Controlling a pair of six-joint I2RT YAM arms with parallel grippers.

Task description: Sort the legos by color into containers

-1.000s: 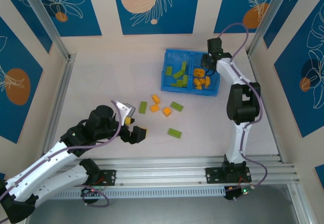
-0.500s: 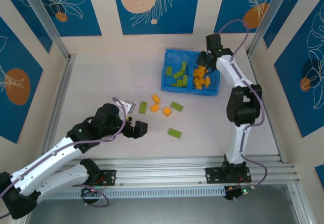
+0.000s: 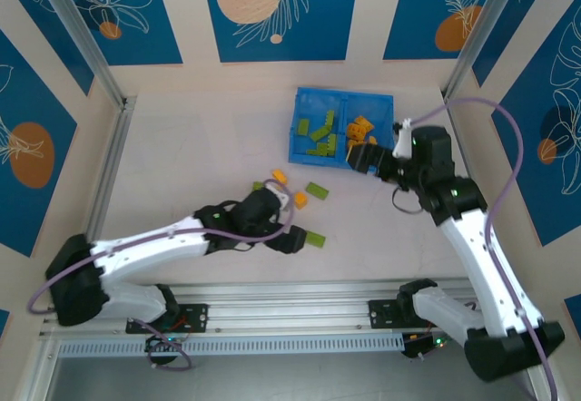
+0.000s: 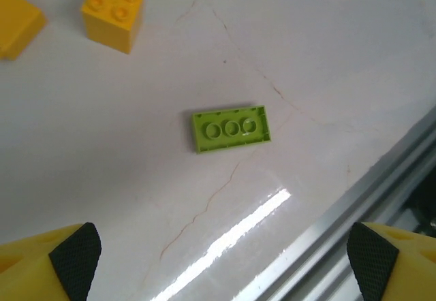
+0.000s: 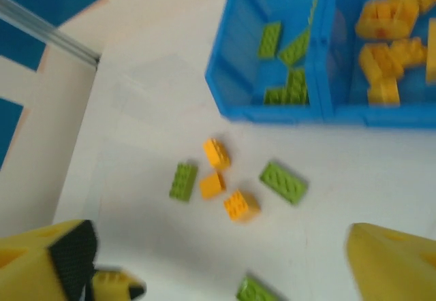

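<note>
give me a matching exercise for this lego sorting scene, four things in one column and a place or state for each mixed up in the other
Column A
1. bin's left compartment
2. bin's right compartment
3. lone green brick
4. left end effector

Column B
a. open, above a brick
b. holds orange-yellow bricks
c. on the table, hollow underside up
d. holds green bricks

Pairs: 1-d, 2-b, 3-c, 4-a
</note>
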